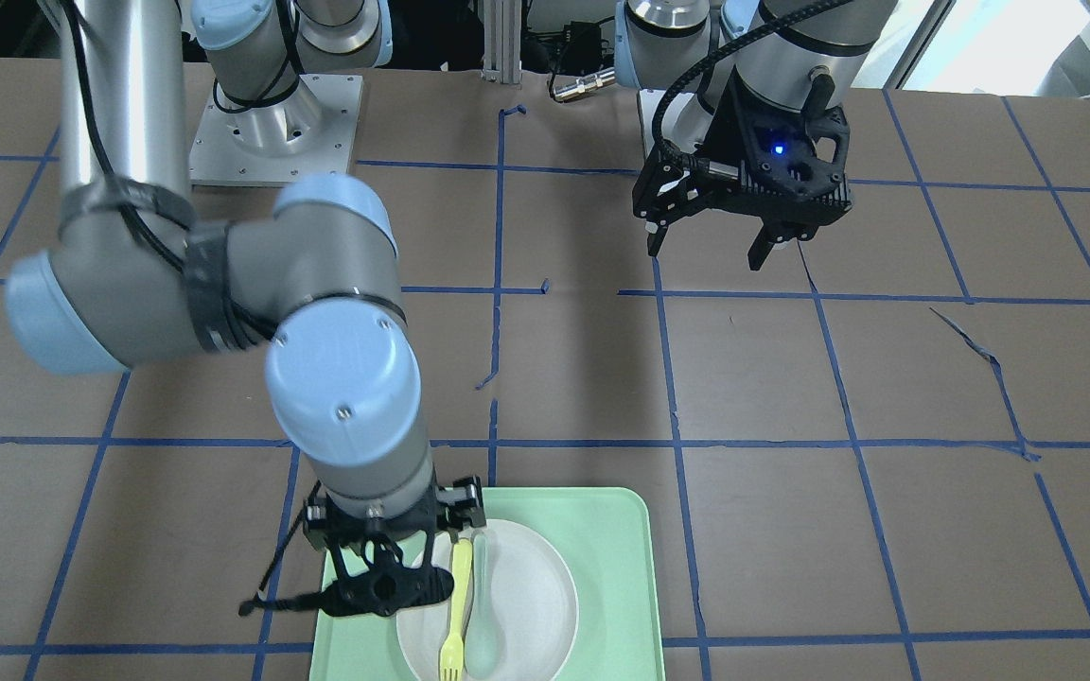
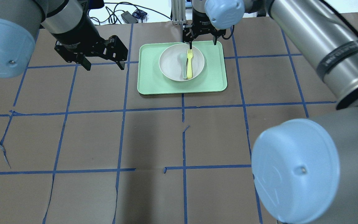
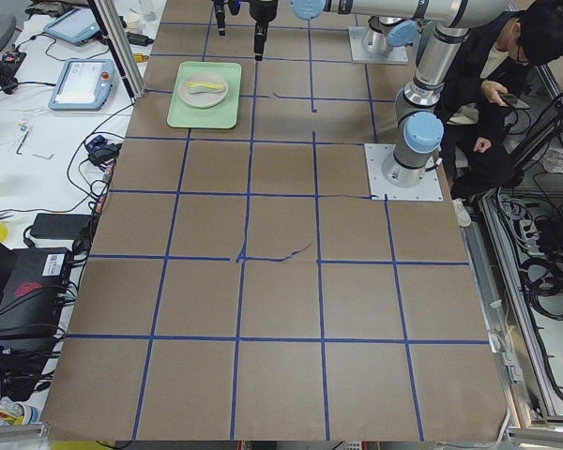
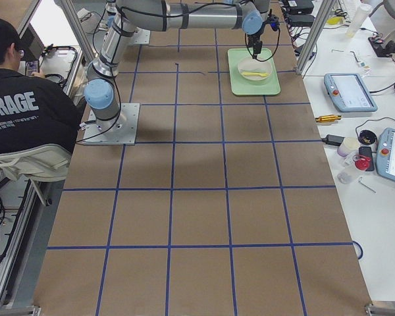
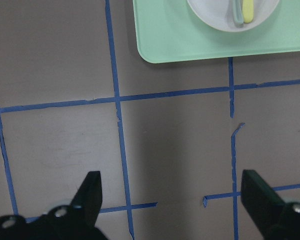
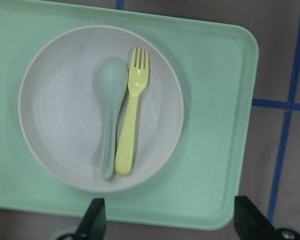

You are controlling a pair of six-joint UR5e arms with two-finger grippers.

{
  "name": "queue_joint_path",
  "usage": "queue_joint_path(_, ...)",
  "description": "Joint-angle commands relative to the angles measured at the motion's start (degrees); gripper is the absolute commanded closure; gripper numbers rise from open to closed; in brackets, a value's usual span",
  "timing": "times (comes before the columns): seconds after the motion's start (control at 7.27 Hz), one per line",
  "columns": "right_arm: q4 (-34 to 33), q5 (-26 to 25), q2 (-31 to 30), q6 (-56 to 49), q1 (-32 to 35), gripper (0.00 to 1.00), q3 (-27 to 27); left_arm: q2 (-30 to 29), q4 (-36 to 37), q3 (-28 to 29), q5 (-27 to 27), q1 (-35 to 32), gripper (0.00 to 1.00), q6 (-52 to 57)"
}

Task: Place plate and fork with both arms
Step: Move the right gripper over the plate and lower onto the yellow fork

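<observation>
The off-white plate (image 2: 171, 62) sits in the mint-green tray (image 2: 213, 74). The pale-yellow fork (image 2: 190, 63) lies in the plate beside a grey-green spoon (image 2: 183, 63). My right gripper (image 2: 202, 42) hovers over the tray's far edge, open and empty, its jaws spread wide. The right wrist view shows the plate (image 6: 60, 115), the fork (image 6: 130, 125) and the spoon (image 6: 110, 100) just ahead of the right gripper (image 6: 172, 225). My left gripper (image 2: 104, 63) is open and empty above bare table, left of the tray. It also shows in the front-facing view (image 1: 706, 251).
The table is brown paper with a grid of blue tape. The arm bases stand at the robot's side of the table (image 1: 275, 142). A seated person (image 3: 493, 75) is beside the table. Tablets and cables lie on the side bench (image 4: 345, 92).
</observation>
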Motion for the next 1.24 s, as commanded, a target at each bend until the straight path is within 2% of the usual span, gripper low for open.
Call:
queue_joint_path(0.0,-10.36,0.56,8.68,5.20,0.63,0.11,-2.72,-0.07,0.00,-0.20,-0.02,0.00,0.00,0.15)
queue_joint_path(0.14,-14.93,3.26,9.22,9.48,0.63,0.14,-1.68,-0.07,0.00,-0.20,-0.02,0.00,0.00,0.15)
queue_joint_path(0.28,-16.02,3.12,9.40,9.53,0.63,0.22,0.07,-0.25,0.08,-0.20,-0.02,0.00,0.00,0.15)
queue_joint_path(0.41,-18.38,2.85,9.49,9.35,0.54,0.25,2.61,-0.77,0.08,-0.29,-0.02,0.00,0.00,0.15)
queue_joint_path(0.69,-18.58,2.15,8.53,7.00,0.37,0.36,3.69,-0.78,0.08,-0.29,-0.02,0.00,0.00,0.15)
queue_joint_path(0.96,-18.32,2.15,8.35,6.54,0.37,0.56,4.92,-0.86,0.08,-0.38,-0.02,0.00,0.00,0.15)
queue_joint_path(1.1,-18.14,2.15,7.13,6.37,0.37,0.57,6.75,-0.95,0.08,-0.38,-0.02,0.00,0.00,0.15)
